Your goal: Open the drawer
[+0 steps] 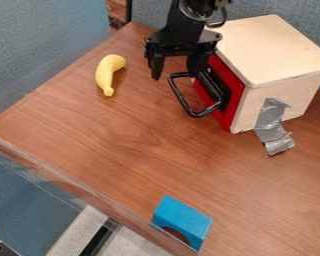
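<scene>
Claw (176, 69), with its two tips apart near the black handle (181, 97) of the red drawer (237, 91) in the wooden box (273, 52), should get around that handle, squeeze, then pull slow and straight.

No words, letters, numbers or signs are showing clearly enough to read.
</scene>
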Tool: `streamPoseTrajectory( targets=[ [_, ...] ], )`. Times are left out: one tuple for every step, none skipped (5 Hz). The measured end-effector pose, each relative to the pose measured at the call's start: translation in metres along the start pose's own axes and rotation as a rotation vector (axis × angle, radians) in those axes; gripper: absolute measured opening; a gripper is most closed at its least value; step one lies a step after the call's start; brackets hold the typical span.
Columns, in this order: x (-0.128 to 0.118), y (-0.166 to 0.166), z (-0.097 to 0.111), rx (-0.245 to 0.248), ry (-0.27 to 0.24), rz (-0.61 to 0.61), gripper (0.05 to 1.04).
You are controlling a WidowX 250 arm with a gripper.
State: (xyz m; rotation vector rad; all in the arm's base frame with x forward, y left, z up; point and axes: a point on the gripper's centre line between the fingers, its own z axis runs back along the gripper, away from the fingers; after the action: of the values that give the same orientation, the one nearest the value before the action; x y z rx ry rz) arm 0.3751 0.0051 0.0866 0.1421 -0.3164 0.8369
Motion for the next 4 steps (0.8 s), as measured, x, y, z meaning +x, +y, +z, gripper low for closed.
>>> streamPoseTrajectory(
  targets=[
    [-0.002, -0.001, 0.000, -0.001, 0.003, 0.015, 0.999],
    [-0.013, -0.009, -0.006, 0.003, 0.015, -0.008, 0.999],
    [-0.016, -0.010, -0.009, 0.012, 0.018, -0.010, 0.999],
    [-0.022, -0.011, -0.024, 0.046, 0.013, -0.042, 0.999]
  ],
)
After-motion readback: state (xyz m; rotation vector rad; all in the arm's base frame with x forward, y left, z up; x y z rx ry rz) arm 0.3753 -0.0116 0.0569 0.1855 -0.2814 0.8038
